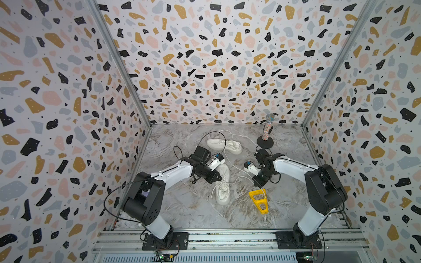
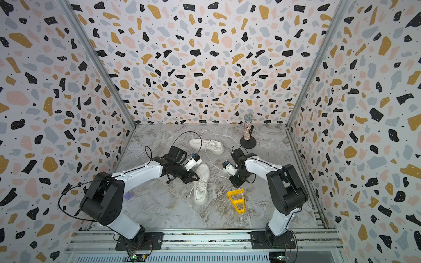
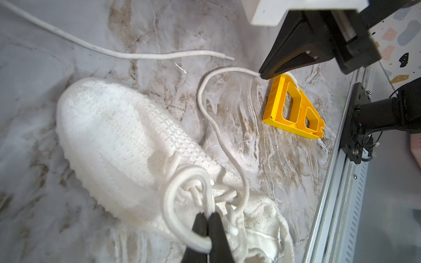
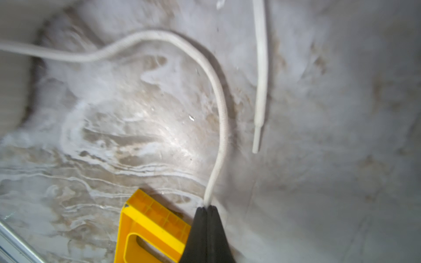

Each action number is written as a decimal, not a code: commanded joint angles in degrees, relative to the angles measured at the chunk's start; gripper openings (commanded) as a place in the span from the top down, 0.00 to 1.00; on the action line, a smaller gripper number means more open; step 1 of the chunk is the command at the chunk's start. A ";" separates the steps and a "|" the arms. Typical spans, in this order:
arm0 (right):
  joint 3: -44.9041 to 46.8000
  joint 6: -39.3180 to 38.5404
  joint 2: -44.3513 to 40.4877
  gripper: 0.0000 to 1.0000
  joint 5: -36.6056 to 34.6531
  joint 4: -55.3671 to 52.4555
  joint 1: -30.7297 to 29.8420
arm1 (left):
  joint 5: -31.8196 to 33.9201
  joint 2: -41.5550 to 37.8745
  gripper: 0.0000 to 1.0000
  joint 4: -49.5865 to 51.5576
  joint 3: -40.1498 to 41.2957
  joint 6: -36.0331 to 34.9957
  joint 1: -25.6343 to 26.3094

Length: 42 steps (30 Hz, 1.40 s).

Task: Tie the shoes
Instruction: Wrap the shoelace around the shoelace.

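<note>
Jaws tight together: left gripper (image 3: 206,216) on lace loop (image 3: 167,202) of shoe (image 3: 114,136); right gripper (image 4: 206,208) on loose lace (image 4: 225,123).

Marble tabletop (image 1: 182,207): yellow wedge (image 4: 155,216) beside right claw (image 4: 206,207), shoe (image 1: 222,193) under left claw (image 3: 206,216), laces (image 3: 159,55) between, second shoe (image 1: 225,145), microphone (image 1: 267,132) beyond.

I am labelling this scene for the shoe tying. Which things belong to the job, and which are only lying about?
Job: near shoe, far shoe, lace loop in left gripper, lace strand in right gripper.
Lying about: yellow triangle, microphone on stand.
</note>
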State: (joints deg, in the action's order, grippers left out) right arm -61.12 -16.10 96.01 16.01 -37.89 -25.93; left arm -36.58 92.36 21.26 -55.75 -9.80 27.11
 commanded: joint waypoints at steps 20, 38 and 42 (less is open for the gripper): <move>-21.71 32.89 14.63 1.00 33.75 31.34 -3.34 | -6.31 -5.72 1.00 -8.42 6.32 -2.82 0.03; -35.64 20.63 25.82 0.63 34.80 10.06 -7.18 | -6.99 -6.33 1.00 -9.38 7.03 -3.01 -0.03; -33.07 19.32 22.63 0.56 35.19 9.32 -4.41 | -7.10 -6.44 1.00 -9.40 7.04 -2.94 -0.02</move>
State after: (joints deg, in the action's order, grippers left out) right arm -94.52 7.01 124.31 51.18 -24.10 -32.42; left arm -42.24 87.74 13.23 -49.25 -11.99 27.09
